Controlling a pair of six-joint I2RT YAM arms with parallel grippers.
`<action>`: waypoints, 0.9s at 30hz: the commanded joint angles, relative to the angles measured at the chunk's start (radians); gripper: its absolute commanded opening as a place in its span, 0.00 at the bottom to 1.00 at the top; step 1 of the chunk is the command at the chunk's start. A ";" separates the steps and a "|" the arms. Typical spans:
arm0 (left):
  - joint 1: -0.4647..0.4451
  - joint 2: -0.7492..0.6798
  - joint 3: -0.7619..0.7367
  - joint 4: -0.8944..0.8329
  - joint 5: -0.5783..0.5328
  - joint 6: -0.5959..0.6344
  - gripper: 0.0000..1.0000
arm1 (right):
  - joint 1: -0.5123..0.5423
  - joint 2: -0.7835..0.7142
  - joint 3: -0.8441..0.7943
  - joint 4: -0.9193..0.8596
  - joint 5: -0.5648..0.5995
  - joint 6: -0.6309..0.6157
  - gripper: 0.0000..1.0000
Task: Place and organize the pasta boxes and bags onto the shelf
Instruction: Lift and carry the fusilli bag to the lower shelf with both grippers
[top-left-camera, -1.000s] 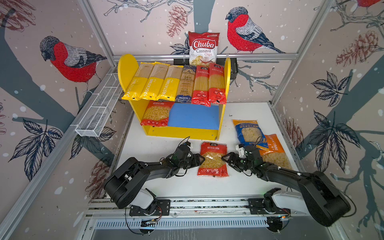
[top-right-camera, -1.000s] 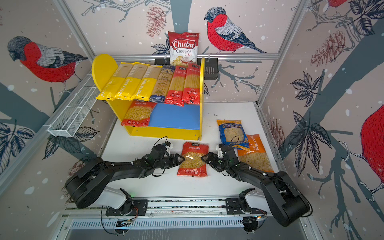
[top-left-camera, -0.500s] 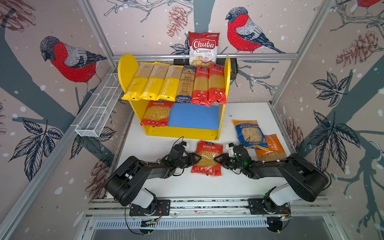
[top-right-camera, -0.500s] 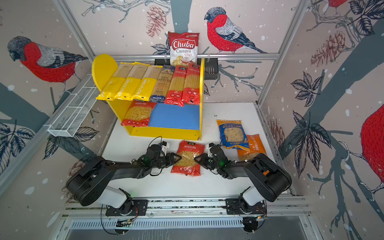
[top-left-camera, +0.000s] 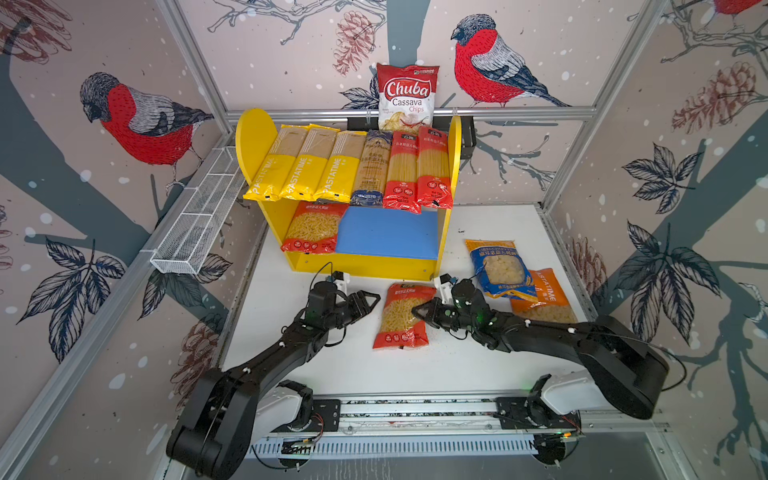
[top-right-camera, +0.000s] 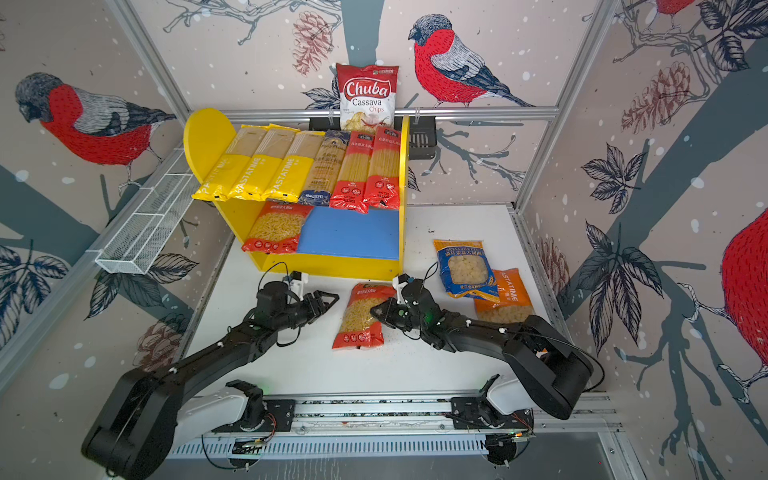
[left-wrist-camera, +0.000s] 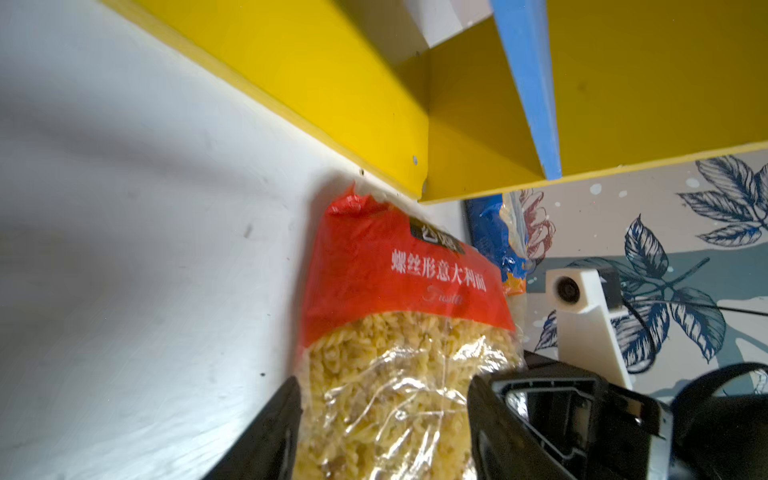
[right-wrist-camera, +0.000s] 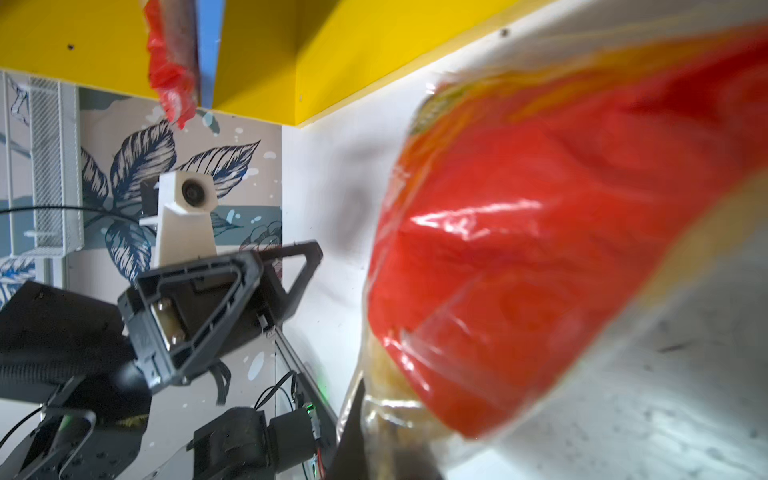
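Note:
A red fusilli bag (top-left-camera: 401, 318) (top-right-camera: 359, 320) lies on the white table in front of the shelf (top-left-camera: 254, 143) (top-right-camera: 204, 141). My right gripper (top-left-camera: 417, 311) (top-right-camera: 374, 311) is shut on the clear film at the bag's right edge (right-wrist-camera: 519, 249); in the right wrist view its jaws (right-wrist-camera: 374, 449) pinch that film. My left gripper (top-left-camera: 371, 300) (top-right-camera: 329, 298) (left-wrist-camera: 382, 386) stands open just left of the bag (left-wrist-camera: 399, 291), apart from it. The shelf's upper tier holds several long packs; another red bag (top-left-camera: 312, 228) lies on the blue board (top-left-camera: 386, 232).
A blue bag (top-left-camera: 498, 269) and an orange bag (top-left-camera: 545, 301) lie on the table at the right, overlapping. A Chuba chips bag (top-left-camera: 407, 97) stands in a black basket behind the shelf. A white wire rack (top-left-camera: 199, 220) hangs on the left wall.
The red bag has slid left and turned. My right gripper followed it and closed on its right edge. My left gripper drew back a little to the left.

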 joint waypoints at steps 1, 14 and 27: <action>0.069 -0.083 0.036 -0.169 -0.012 0.082 0.65 | 0.015 -0.032 0.077 -0.044 0.011 -0.063 0.04; 0.299 -0.237 0.198 -0.337 0.061 0.105 0.71 | 0.034 0.043 0.406 0.045 0.042 -0.194 0.00; 0.302 -0.241 0.379 -0.548 -0.169 0.259 0.74 | 0.037 0.299 0.661 0.378 0.044 -0.287 0.00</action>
